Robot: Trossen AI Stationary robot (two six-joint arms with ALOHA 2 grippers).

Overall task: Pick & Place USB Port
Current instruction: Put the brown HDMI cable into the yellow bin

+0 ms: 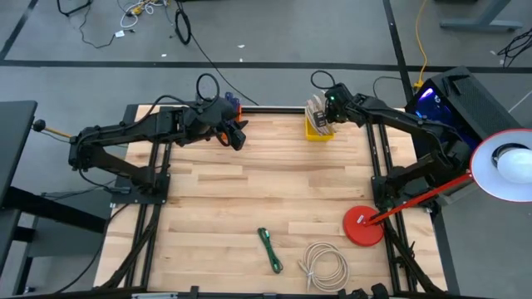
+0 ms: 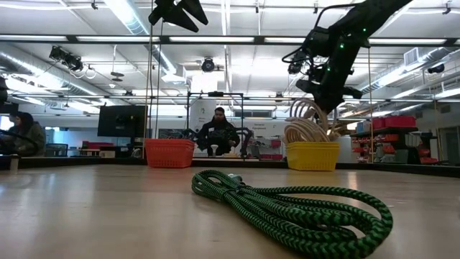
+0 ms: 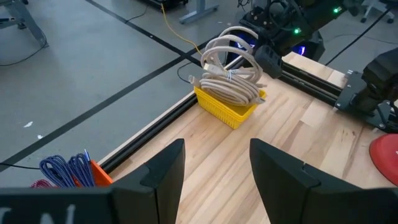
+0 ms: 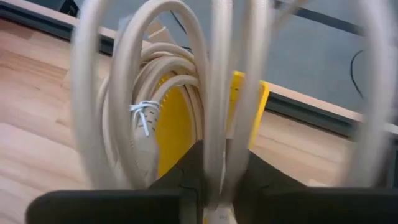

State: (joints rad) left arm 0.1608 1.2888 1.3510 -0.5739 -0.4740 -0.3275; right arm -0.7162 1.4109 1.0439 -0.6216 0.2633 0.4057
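A light wooden plank tabletop (image 1: 249, 183) carries several things; near its front edge lies a coiled green-and-black braided cable (image 1: 269, 250), and just beside it a loose coil of beige cable (image 1: 325, 266); further to the right stands the round red base of a desk lamp (image 1: 362, 227), whose white shade (image 1: 504, 165) hangs off past the tabletop's right edge. At the far edge an orange plastic basket (image 2: 170, 152) sits close to the left claw (image 1: 236, 138); blue cables (image 3: 65, 168) poke out of it in the left wrist view. In the room beyond, a person (image 2: 218, 132) sits behind the tabletop.

The task's thing, a bundle of beige USB cables (image 3: 230, 78) looped and bound with a white tie, sits in a small yellow plastic bin (image 3: 229, 109) at the far edge; the loops rise well above the bin's rim.

The right claw (image 1: 326, 103) hangs over that bin; its dark fingers (image 4: 186, 175) are pinched nearly together on one beige loop. The left claw hovers above the tabletop with its fingers (image 3: 165, 167) partly open and nothing between them.
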